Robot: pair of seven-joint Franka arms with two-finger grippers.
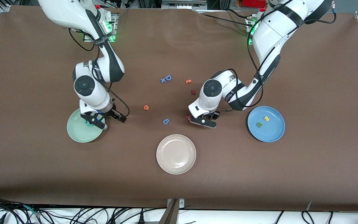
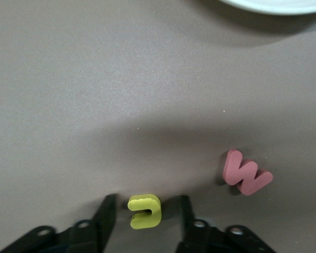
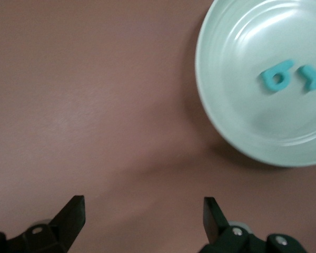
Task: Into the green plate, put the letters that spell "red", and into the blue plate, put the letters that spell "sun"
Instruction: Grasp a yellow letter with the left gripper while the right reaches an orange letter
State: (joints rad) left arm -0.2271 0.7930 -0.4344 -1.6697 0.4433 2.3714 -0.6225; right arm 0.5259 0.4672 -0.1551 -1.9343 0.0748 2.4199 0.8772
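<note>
1. Yellow "u" (image 2: 146, 212) lies flat on the table between your left gripper's (image 2: 146, 198) fingers (image 2: 108, 211). The jaws are parted, one finger on each side of the letter, with a thin gap showing on both sides. No grip on it.
2. A pink "w" (image 2: 246, 175) lies on the table just beside that gripper, apart from the "u".
3. Clock bearings are read on the front view with the beige-white plate (image 1: 176, 168) as hub. Your left gripper is low at the table at about 1 o'clock.
4. The blue plate (image 1: 272, 132) sits at about 2 o'clock. A yellow "s" (image 1: 266, 118) and a green "n" (image 1: 259, 124) lie in it, near each other.
5. Your right gripper (image 3: 142, 208) has its fingers (image 3: 73, 211) spread wide and holds nothing. It hangs over the rim of the green plate (image 3: 242, 121).
6. The green plate sits at about 10 o'clock. A teal "d" (image 3: 277, 77) and a teal "r" (image 3: 310, 76) lie in it side by side.
7. The orange "e" (image 1: 146, 107) is on bare table at about 11 o'clock, between the two grippers and in no plate.
8. At about 12 o'clock you have a blue "g"-like letter (image 1: 165, 121) close in. Farther out are a dark red letter (image 1: 193, 92), another orange letter (image 1: 188, 81) and a blue capital "D" (image 1: 167, 78).
</note>
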